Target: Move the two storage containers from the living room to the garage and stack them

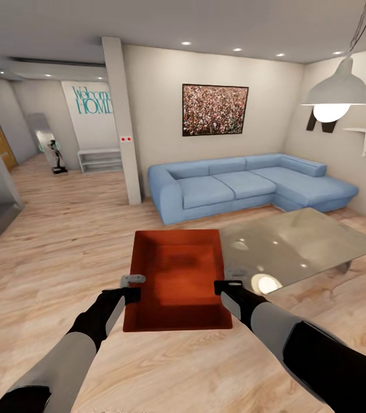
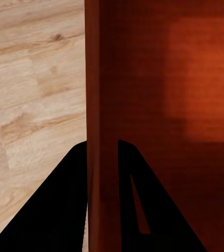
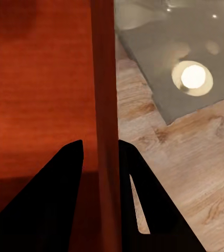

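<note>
Living room, wood plank floor point(image 1: 62, 241): left gripper point(image 1: 131, 287) and right gripper point(image 1: 229, 287) each closed on a side wall of one storage container point(image 1: 177, 275), fingers straddling the rim, bin held level between both arms. Its long axis runs away from the robot, arms equally near. Glass-topped table point(image 1: 303, 241) sits just beside the bin's right side, blue sofa point(image 1: 246, 183) ahead, so I'd judge the open floor to the left the way out.

Both arms reach forward and slightly inward, forearms grey and wrists black; the left gripper point(image 1: 132, 287) is closed on the left wall of the storage container point(image 1: 178, 275), one finger on either side of it. The right gripper point(image 1: 229, 285) clamps the opposite wall likewise; both wrists sit level.
</note>
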Robot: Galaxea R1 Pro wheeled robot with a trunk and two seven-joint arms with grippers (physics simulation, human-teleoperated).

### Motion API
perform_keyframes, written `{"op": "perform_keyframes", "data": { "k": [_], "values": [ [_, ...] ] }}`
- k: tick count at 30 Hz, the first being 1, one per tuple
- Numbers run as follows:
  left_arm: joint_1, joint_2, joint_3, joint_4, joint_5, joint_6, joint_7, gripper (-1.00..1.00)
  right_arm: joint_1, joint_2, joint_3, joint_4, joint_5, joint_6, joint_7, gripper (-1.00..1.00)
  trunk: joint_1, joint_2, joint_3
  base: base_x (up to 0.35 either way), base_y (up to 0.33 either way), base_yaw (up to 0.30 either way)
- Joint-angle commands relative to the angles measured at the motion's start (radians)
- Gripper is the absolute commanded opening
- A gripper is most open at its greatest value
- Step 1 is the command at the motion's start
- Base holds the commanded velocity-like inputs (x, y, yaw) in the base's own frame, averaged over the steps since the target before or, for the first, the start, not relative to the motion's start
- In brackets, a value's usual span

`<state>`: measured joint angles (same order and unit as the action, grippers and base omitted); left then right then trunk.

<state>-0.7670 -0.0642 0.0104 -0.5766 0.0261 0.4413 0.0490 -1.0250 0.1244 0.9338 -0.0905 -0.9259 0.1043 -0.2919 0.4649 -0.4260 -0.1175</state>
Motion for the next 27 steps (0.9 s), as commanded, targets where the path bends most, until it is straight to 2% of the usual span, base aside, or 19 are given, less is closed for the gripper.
{"op": "perform_keyframes", "data": {
  "k": [1, 27],
  "values": [
    [0.000, 0.004, -0.004, 0.001, 0.014, 0.005, 0.009, -1.00, -0.001, -0.012, -0.004, -0.006, 0.010, -0.015, -0.004, -1.00, 0.001, -0.002, -0.002, 0.000, 0.000, 0.271],
    [0.000, 0.004, -0.004, 0.001, 0.012, 0.005, 0.009, -1.00, -0.001, -0.012, -0.004, -0.006, 0.010, -0.015, -0.004, -1.00, 0.001, -0.002, -0.002, 0.000, 0.000, 0.271]
  ]
}}
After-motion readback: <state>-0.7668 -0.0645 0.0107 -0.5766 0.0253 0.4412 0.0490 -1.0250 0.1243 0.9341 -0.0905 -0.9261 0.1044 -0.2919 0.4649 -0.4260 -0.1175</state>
